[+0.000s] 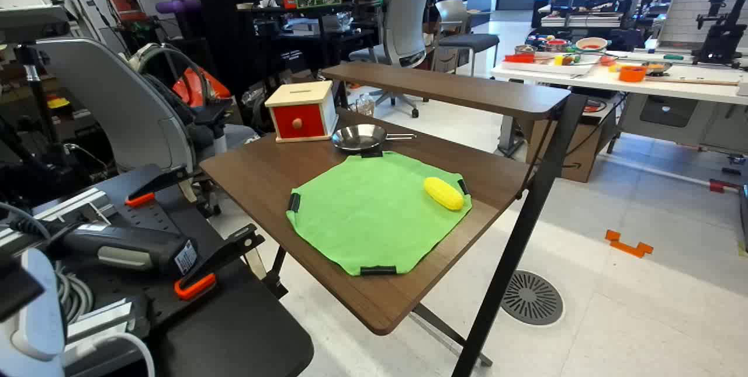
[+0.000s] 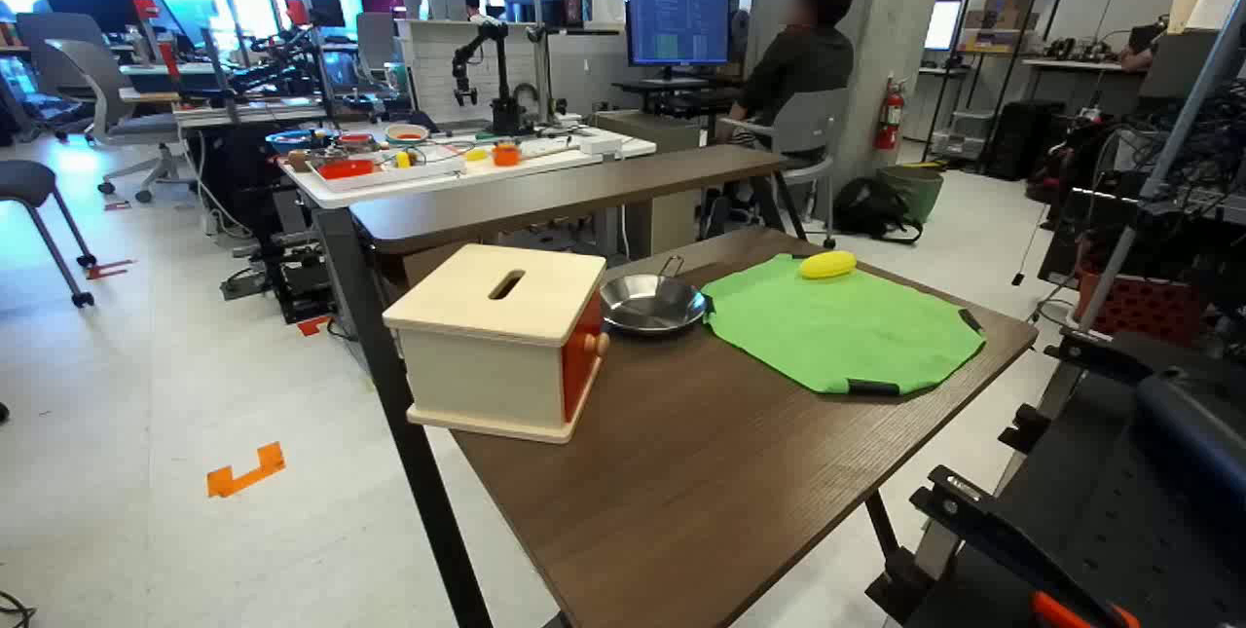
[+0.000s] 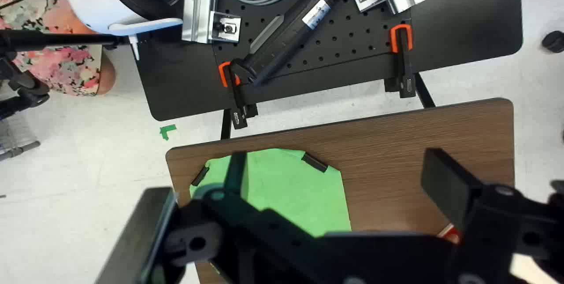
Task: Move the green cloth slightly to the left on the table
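Green cloth (image 1: 359, 213): bright, thin, matte, spread flat on the table (image 1: 380, 310) with slightly wavy edges and blunted corners
Dark corner tips (image 1: 378, 270): short black strips, four of them in an exterior view, two in the wrist view
Yellow object (image 1: 443, 193): elongated, lying on the cloth close to one tip, plain to me in both exterior views
Steel pan (image 2: 652, 307): just beside the cloth; whether it touches the nearest tip I cannot tell
Wooden box (image 2: 487, 346): pale with a red front, standing near the pan
Monitor (image 2: 678, 19): in an exterior view I have it with a person (image 2: 803, 68) seated near it; my wrist view leaves both out
Wrist view: floral fabric (image 3: 61, 64) and a green tape mark (image 3: 166, 131), which I see from here alone
Gripper (image 3: 326, 187): only the wrist view shows it to me, fingers (image 3: 446, 187) spread wide, a broad gap between them
Cloth to gripper: beneath it and well apart, toward the left of the wrist view, partly hidden by the finger on that side
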Robot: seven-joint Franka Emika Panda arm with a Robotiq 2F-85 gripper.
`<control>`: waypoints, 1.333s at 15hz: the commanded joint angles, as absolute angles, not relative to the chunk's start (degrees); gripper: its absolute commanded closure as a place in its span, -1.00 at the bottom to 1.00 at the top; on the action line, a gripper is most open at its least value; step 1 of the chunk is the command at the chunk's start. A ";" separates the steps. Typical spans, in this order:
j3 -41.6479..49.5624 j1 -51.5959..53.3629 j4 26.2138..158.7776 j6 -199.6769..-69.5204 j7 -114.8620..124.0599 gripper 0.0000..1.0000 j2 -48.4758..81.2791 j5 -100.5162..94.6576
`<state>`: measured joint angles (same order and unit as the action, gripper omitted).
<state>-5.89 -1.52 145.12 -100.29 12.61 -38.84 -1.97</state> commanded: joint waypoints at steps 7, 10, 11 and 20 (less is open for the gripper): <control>-5.62 -1.21 145.03 -100.21 12.74 -1.00 -38.80 -2.12; -4.62 -2.09 145.35 -105.74 13.02 -1.00 -37.28 -2.10; -4.20 -2.49 145.35 -108.20 13.60 -1.00 -36.51 -1.76; 0.94 -6.59 144.90 -141.14 15.93 -1.00 -16.09 0.81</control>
<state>-0.84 -6.09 147.08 -132.75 16.02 -25.02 -1.47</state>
